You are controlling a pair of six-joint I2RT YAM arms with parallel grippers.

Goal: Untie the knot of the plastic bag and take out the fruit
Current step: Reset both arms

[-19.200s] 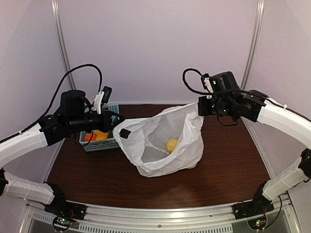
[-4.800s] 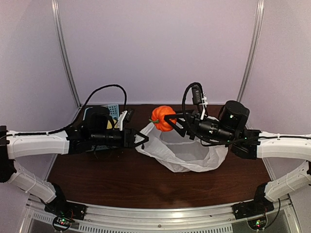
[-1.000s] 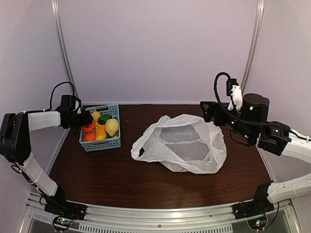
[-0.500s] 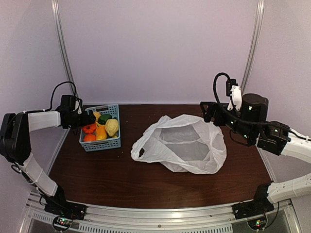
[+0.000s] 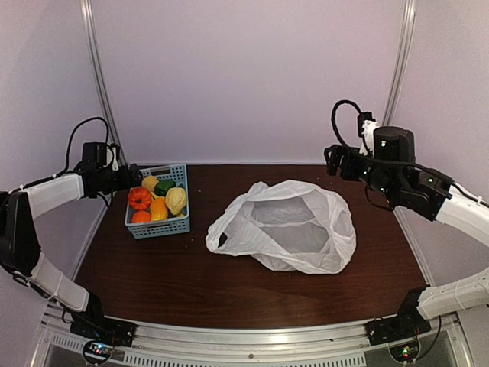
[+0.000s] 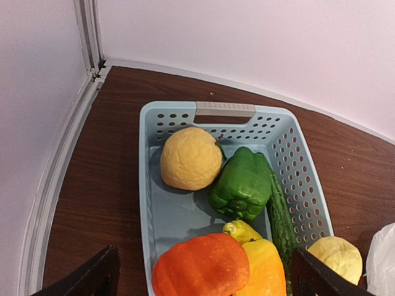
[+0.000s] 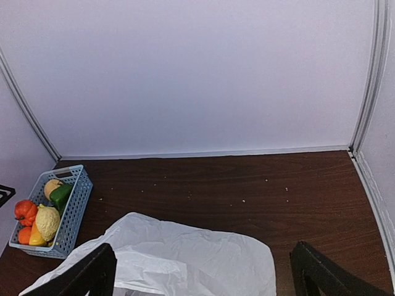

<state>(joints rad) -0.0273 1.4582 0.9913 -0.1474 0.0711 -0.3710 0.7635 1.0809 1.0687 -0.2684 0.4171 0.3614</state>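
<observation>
The white plastic bag (image 5: 294, 233) lies slack on the table's middle with its mouth gaping open; its far part shows in the right wrist view (image 7: 185, 253). No knot is in view. The fruit (image 5: 157, 200) sits in a blue basket (image 5: 158, 228): a ribbed orange piece (image 6: 200, 265), a yellow pepper (image 6: 265, 268), a green pepper (image 6: 241, 184), a long green one (image 6: 281, 216) and a round yellow-orange one (image 6: 190, 158). My left gripper (image 6: 207, 277) hangs open above the basket's near end (image 5: 131, 177), holding nothing. My right gripper (image 7: 207, 277) is open and empty, raised above the bag's right side (image 5: 334, 162).
The basket (image 6: 145, 203) stands at the back left, close to the left wall rail (image 6: 62, 172). The back wall meets the table just behind it. Dark wooden tabletop (image 5: 229, 290) stretches in front of the bag. In the right wrist view the basket (image 7: 74, 209) is far left.
The left gripper has drawn back and up, away from the basket, and the ribbed orange fruit now lies uncovered in it. The right gripper has risen and pulled back slightly. The bag has not moved.
</observation>
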